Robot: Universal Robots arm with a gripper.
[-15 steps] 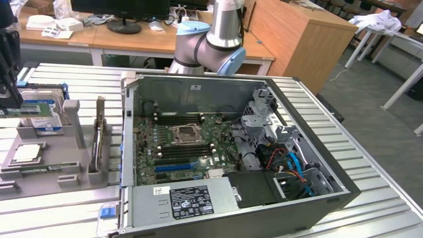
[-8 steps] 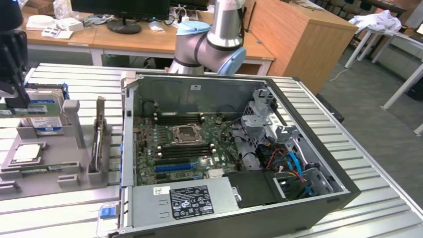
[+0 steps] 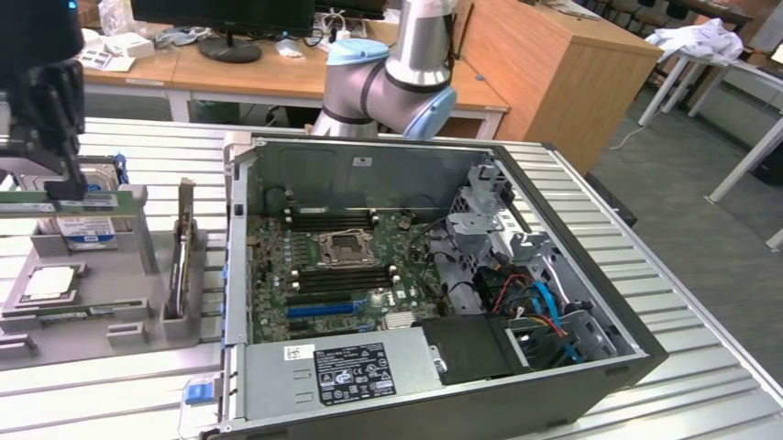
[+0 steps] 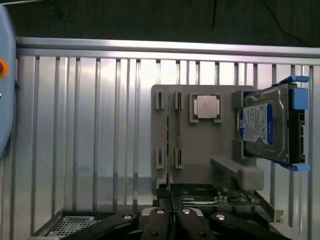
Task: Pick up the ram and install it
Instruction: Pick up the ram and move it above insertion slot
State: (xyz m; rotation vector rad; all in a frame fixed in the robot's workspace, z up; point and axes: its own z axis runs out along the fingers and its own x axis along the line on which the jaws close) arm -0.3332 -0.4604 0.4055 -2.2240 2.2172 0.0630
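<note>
The ram (image 3: 27, 203), a thin green stick with a white sticker, hangs level above the grey parts tray (image 3: 123, 302) at the exterior view's left. My gripper (image 3: 68, 188) is shut on it from above, with the stick running out toward the left edge. In the wrist view the black fingers (image 4: 155, 220) meet low in the picture over the tray (image 4: 200, 145), and the held stick shows only as a thin edge between them. The open computer case (image 3: 367, 151) lies to the exterior view's right, its motherboard (image 3: 355, 266) and dark memory slots (image 3: 333, 280) uncovered.
The tray holds a silver-and-blue hard drive (image 3: 88, 227) (image 4: 265, 125), a processor chip (image 3: 49, 282) (image 4: 206, 107) and an upright green card with a metal bracket (image 3: 183, 247). A power supply (image 3: 343, 371) and drive cage (image 3: 490, 220) crowd the case. A slatted metal table (image 3: 698, 302) lies underneath.
</note>
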